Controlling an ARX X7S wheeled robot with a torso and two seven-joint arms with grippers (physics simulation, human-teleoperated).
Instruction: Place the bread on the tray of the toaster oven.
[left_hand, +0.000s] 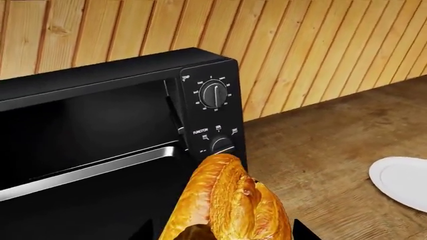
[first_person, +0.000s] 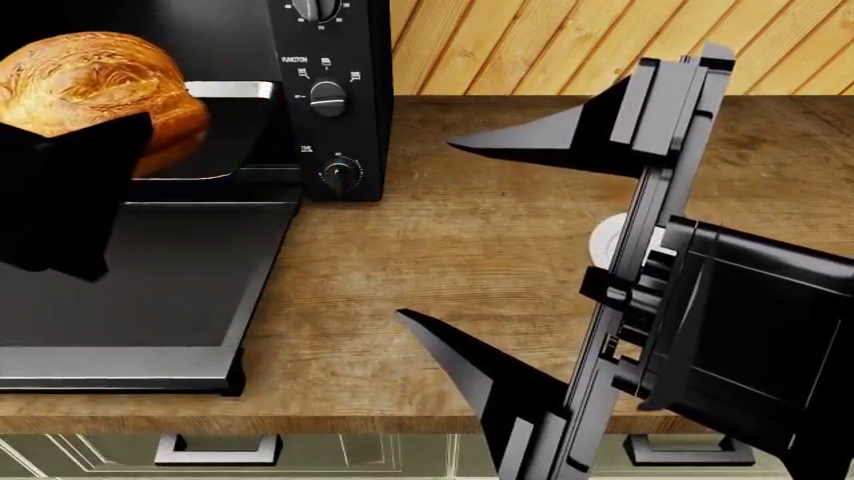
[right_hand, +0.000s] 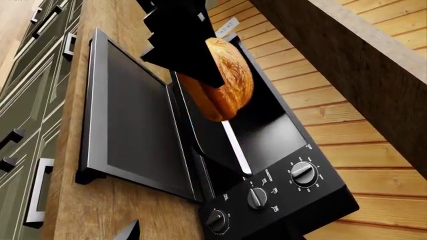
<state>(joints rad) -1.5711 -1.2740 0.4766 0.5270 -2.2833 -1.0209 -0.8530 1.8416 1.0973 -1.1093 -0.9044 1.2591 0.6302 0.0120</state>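
Your left gripper is clamped on the bread, holding it in the air at the mouth of the toaster oven, above the front of the tray, which sits pulled partway out over the lowered oven door. The bread has not touched the tray yet as far as the right wrist view shows; there is a clear gap under the loaf. Treat the loaf as light and a little soft: its glossy, rounded crust gives the fingers little to bite on, so it could roll or slip if you loosen the hold unevenly. The hold looks to be on the lower sides, below the split crust, which is the sensible place, since the paler flanks are flatter than the top. Lower it until it rests on the tray floor before you release. Your right gripper hangs with its jaws spread wide, holding nothing, well apart from the oven over the wooden counter, with a white plate lying near it. The counter is flat and bare around the oven, a wood-panelled wall closes in behind, and cabinet drawers run along the front edge below.
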